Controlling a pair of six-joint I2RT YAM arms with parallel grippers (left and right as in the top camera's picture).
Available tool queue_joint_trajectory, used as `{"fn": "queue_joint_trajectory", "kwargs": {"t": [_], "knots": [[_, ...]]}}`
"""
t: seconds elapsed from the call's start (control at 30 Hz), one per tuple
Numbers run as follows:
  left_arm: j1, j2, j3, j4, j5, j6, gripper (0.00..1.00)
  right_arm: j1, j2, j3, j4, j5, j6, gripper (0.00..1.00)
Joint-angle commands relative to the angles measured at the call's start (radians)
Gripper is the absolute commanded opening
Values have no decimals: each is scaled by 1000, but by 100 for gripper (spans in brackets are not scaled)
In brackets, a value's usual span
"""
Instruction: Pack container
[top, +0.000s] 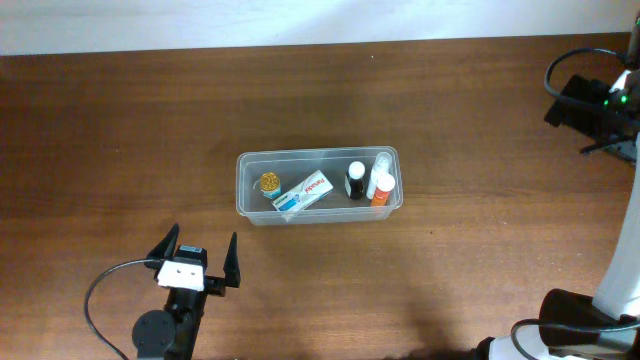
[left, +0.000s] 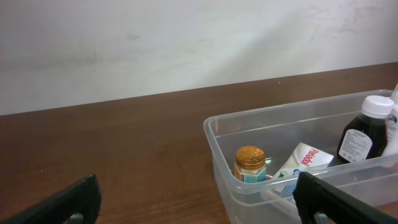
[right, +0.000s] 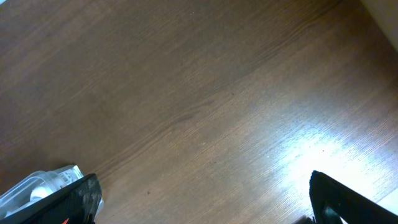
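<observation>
Left claw (top: 203, 240) spread wide, empty. The container (top: 310, 152) sits on the bench (top: 120, 120) ahead and right of it, apart, holding a gold-capped jar (top: 269, 183), tube (top: 304, 192), dark bottle (top: 355, 180) and white-orange bottle (top: 381, 186). Right claw (right: 202, 202) also wide, container corner showing beyond one finger, probably well apart.

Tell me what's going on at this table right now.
Nothing is being handled at this moment. The clear, shallow plastic container sits mid-table and already holds a small gold-lidded jar, a white toothpaste tube, a dark bottle with a white cap and a white-and-orange bottle. The left gripper is open and empty, near the container's front left. The right gripper is open over bare wood.
</observation>
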Motion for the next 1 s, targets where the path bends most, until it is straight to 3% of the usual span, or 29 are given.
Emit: {"fn": "queue_joint_trajectory", "kwargs": {"t": [0.0, 0.3, 0.47, 0.67, 0.77, 0.97], "knots": [[3, -10, -2, -8, -11, 19, 99, -3, 3, 8, 0, 9, 9, 98], [3, -10, -2, -8, -11, 19, 99, -2, -43, 8, 7, 39, 0, 98], [3, -10, -2, -8, -11, 19, 99, 8, -175, -6, 19, 73, 1, 98], [3, -10, -2, -8, -11, 19, 100, 146, -409, -157, 43, 79, 1, 98], [3, -10, -2, -8, -11, 19, 99, 227, -583, -371, 243, 61, 13, 98], [3, -10, -2, -8, -11, 19, 99, 240, -866, -824, 714, -34, -37, 98]]}}
